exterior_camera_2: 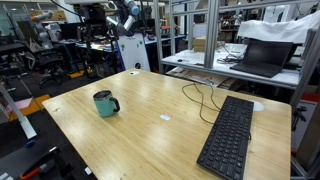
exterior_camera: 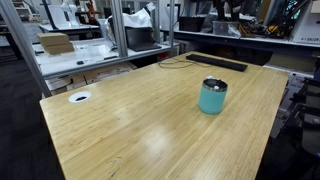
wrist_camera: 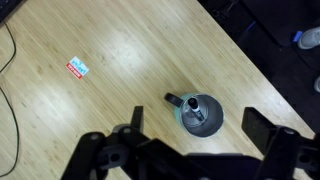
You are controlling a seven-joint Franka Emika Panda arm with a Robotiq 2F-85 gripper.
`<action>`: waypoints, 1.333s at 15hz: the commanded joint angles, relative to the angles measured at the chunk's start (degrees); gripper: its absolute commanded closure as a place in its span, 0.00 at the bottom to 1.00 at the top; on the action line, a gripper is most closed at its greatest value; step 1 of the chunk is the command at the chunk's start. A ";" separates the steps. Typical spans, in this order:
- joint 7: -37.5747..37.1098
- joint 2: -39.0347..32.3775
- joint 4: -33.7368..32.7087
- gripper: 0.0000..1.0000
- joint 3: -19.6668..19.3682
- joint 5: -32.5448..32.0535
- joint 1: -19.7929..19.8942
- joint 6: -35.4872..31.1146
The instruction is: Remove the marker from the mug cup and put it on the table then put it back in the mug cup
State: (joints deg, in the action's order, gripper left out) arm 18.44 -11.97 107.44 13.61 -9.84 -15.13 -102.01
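Gripper [wrist_camera: 193, 124], jaws wide apart, above teal mug cup [wrist_camera: 202, 114], dark rim, side handle, on table [wrist_camera: 120, 50].

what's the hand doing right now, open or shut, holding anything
Hand: open, holding nothing; in the wrist view its fingers are spread wide, with the mug cup on the table between them, not gripped.

the mug cup [exterior_camera: 212, 97] stands upright on the light wood-grain worktop [exterior_camera: 130, 135], well in from its edges; teal body, dark rim band; in the wrist view a dark handle juts from its side; inside its mouth shows a pale stub, seemingly the marker [wrist_camera: 196, 107], too blurred to be sure
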 commanded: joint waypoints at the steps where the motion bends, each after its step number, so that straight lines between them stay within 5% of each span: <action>1: 7.15 -1.01 -1.08 0.00 1.47 -5.13 -0.76 0.71; 4: 14.41 -0.77 1.41 0.00 1.76 -9.56 -0.41 -1.84; 5: 9.97 -1.27 0.17 0.00 1.72 -7.28 -0.69 -0.11; 13: 13.25 -1.45 0.79 0.00 1.71 -8.61 -0.55 -0.90; 20: 23.84 -8.34 -1.03 0.00 2.14 -14.44 -1.06 -7.79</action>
State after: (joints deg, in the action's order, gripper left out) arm 37.97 -18.25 107.96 15.28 -21.47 -16.31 -108.17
